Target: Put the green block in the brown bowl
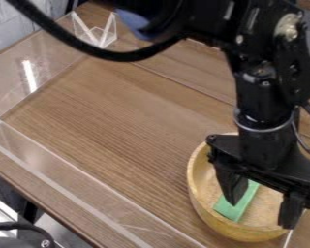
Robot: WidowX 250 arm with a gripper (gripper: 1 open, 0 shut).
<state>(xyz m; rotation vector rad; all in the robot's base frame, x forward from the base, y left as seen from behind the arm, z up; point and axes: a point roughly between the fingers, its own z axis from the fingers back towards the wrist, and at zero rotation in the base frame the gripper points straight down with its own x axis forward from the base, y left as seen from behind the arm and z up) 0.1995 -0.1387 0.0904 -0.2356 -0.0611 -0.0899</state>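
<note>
Basically no readable labels or writing anywhere. One green block point(235, 202) lying loose inside one brown bowl point(201, 172) on the wood table point(106, 107); gripper point(262, 194) spread wide above it, holding nothing.

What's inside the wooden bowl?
The green block lies inside the brown bowl, leaning against the inner wall. The open claw hangs right over it, so its fingers cover part of the bowl's inside, and I can't see what's there.

One green block point(235, 202), one brown bowl point(201, 190)
</note>
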